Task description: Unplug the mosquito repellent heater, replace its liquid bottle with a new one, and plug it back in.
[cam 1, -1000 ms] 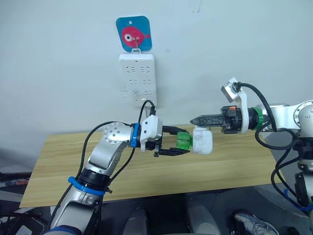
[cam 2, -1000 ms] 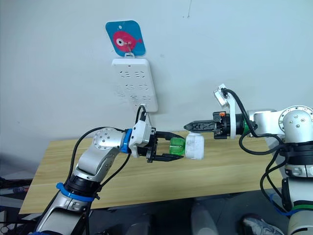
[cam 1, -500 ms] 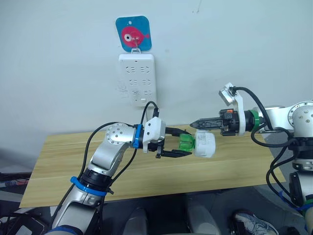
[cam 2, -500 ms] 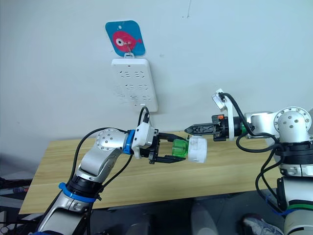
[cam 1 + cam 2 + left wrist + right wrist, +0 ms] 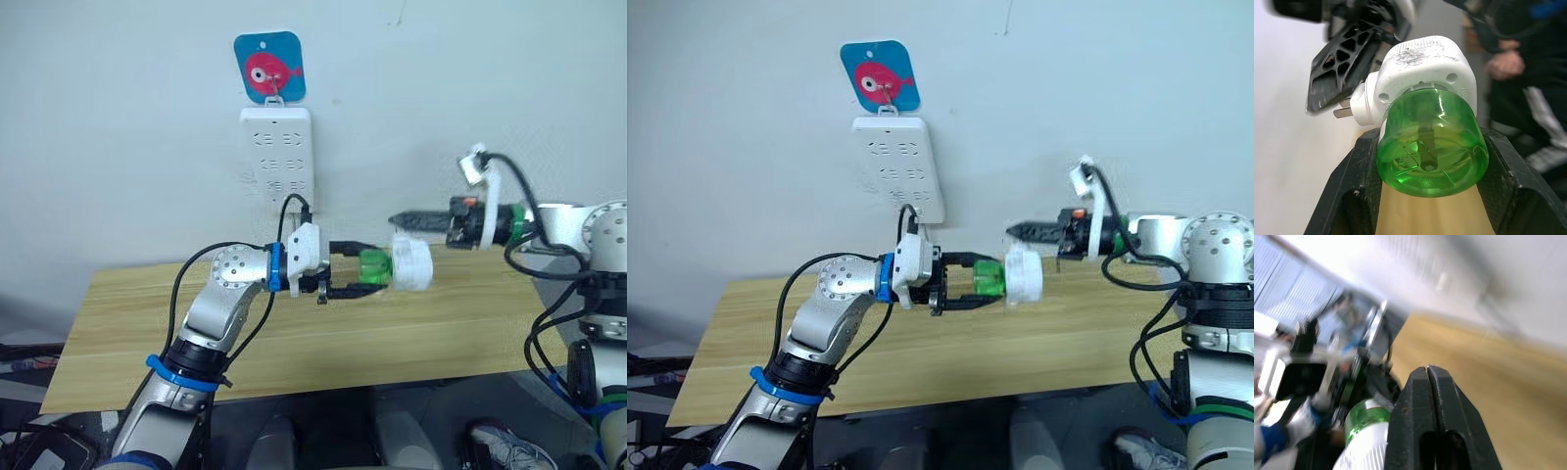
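Green bottle (image 5: 1432,142) sits pinched between the left gripper's (image 5: 345,275) fingers, screwed into the heater (image 5: 411,264), both held above the tabletop (image 5: 294,333). Right gripper (image 5: 397,218), fingers pressed together, hangs just beside the heater. It should open and grasp the heater squarely so the bottle can twist free.
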